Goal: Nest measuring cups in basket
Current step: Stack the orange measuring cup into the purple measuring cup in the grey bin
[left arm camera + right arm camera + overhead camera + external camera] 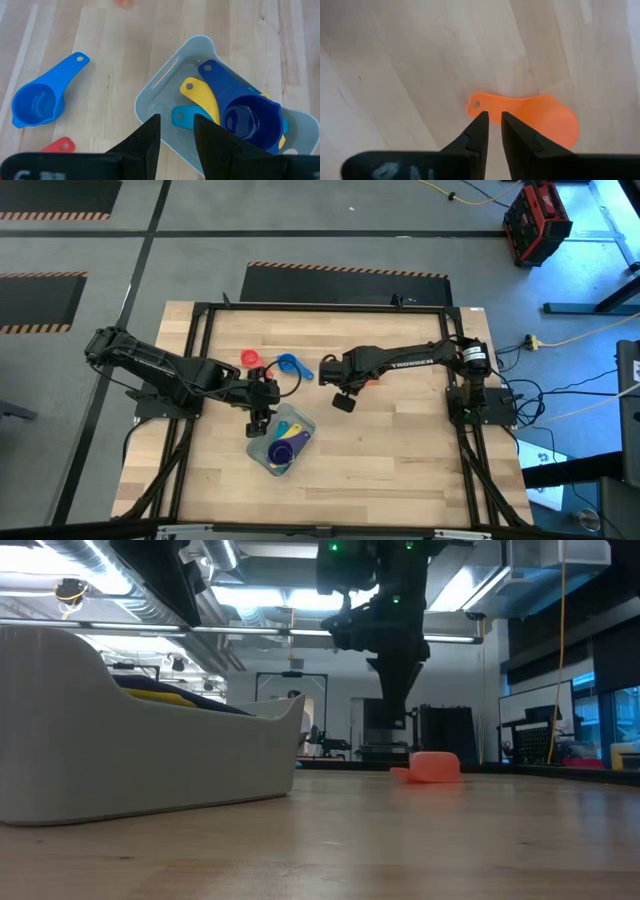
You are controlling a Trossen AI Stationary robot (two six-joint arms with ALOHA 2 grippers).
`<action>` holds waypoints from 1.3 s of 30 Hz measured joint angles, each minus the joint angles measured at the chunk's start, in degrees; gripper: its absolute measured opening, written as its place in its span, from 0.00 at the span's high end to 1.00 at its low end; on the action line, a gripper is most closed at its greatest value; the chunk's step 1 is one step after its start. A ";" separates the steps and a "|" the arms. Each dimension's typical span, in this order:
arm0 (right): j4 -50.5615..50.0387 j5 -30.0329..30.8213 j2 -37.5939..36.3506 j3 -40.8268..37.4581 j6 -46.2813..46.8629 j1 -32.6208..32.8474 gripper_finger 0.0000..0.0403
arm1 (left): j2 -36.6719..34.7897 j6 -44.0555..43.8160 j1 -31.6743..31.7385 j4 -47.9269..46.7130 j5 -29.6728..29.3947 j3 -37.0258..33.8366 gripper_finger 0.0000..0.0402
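The pale grey-blue basket (pixel 283 442) (pixel 165 85) stands on the table and holds nested cups: a dark blue-purple cup (pixel 247 120), a yellow cup (pixel 200 97) and a teal cup (pixel 182 116). A light blue cup (pixel 37 97) (pixel 290 365) and a red cup (pixel 250 359) lie on the table beyond the basket. The orange cup (pixel 535 117) (pixel 432 766) lies apart on the wood, seemingly mouth down. My left gripper (pixel 177 125) hovers open over the basket's far left side. My right gripper (pixel 492 120) hangs above the orange cup's handle (pixel 475 106), its fingers only a narrow gap apart.
The black frame (pixel 200 310) runs around the table's edges. Bare wood lies to the right of and in front of the basket (pixel 400 460). In the low view the basket's wall (pixel 150 750) fills the left, and the right arm (pixel 395 640) hangs over the orange cup.
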 joint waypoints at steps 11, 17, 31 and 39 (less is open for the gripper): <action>-2.03 -2.27 0.00 0.00 -4.12 -0.21 0.83 | 0.15 -0.01 0.00 1.91 -0.02 0.02 0.73; -2.09 -4.56 0.00 0.00 -4.38 -0.84 0.74 | 0.15 0.02 0.00 2.44 -0.02 0.02 0.73; -1.96 -4.53 0.00 0.00 -5.62 -2.54 0.43 | 0.15 0.02 0.02 2.44 -0.02 0.02 0.73; -0.79 -4.55 0.00 0.00 -5.80 -2.22 0.42 | 0.15 0.04 0.00 2.46 -0.02 0.02 0.73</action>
